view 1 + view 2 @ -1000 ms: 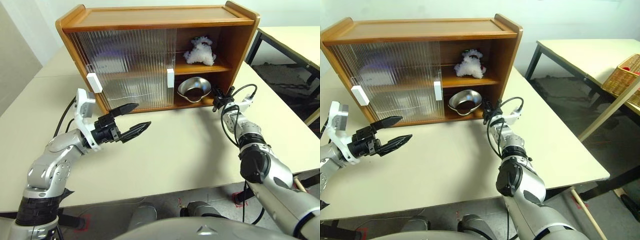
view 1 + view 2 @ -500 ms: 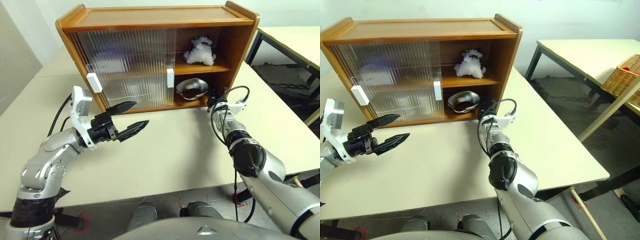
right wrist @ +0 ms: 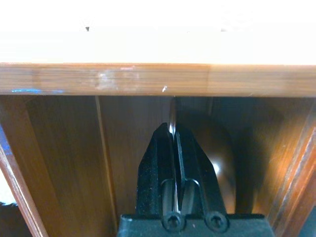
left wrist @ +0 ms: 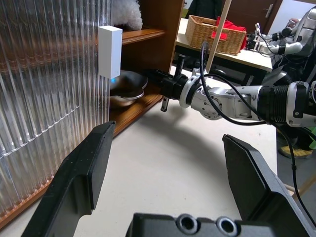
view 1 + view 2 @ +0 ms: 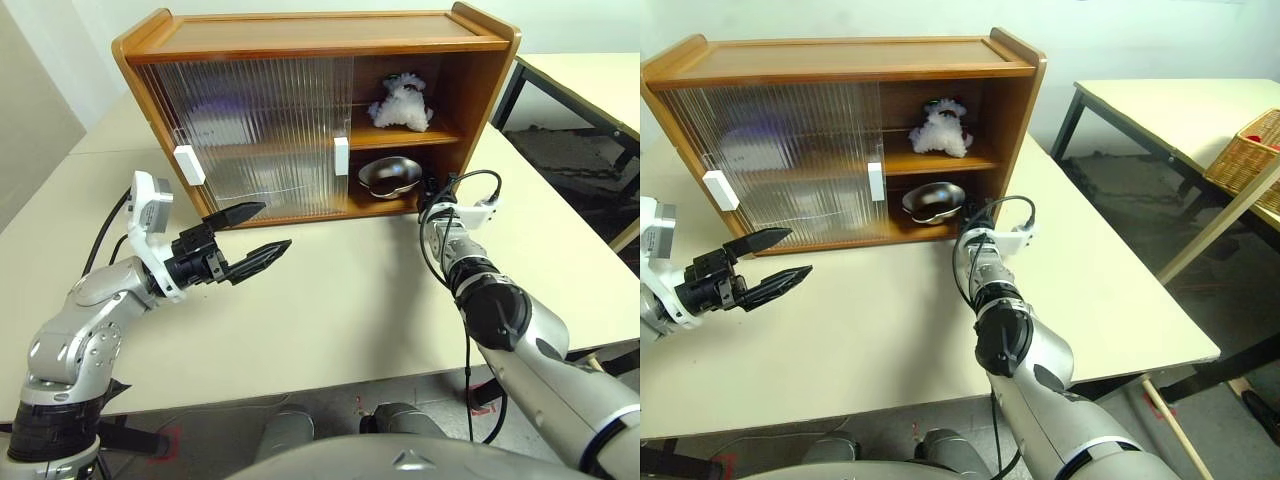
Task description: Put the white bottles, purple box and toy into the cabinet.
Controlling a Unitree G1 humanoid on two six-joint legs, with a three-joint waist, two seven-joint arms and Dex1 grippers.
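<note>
Left gripper (image 5: 255,232): above the near-left tabletop (image 5: 340,300), jaws wide apart, holding nothing. Cabinet (image 5: 300,40): far centre, both sliding doors (image 5: 250,130) drawn left, right bay open. Toy (image 5: 400,102): upper shelf of that bay. Steel bowl (image 5: 390,175): lower shelf. Right gripper (image 3: 174,148): at the lower shelf, jaws clamped together on the bowl's rim.

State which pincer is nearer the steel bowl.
Right. The right pincer is shut on the bowl's rim on the cabinet's lower shelf; the left pincer hangs open before the sliding doors, well away.
</note>
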